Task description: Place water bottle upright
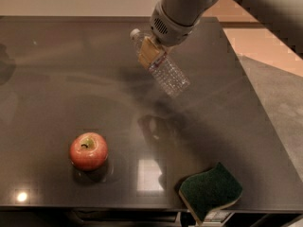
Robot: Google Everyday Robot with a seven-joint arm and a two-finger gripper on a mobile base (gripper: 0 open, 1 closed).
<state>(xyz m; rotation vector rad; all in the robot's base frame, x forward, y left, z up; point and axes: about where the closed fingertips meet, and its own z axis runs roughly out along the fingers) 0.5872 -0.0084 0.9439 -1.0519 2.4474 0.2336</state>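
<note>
The water bottle (166, 74) is a clear ribbed plastic bottle with a white cap at its upper left end. It hangs tilted in the air above the dark table (57, 98), its base pointing down and to the right. My gripper (150, 52) comes in from the top of the camera view and is shut on the bottle's upper part, near the neck. The tan fingers (147, 55) cover the label area.
A red apple (88, 151) stands on the table at the front left. A green sponge (210, 191) lies at the table's front edge on the right. The table's right edge borders a grey floor (279, 93).
</note>
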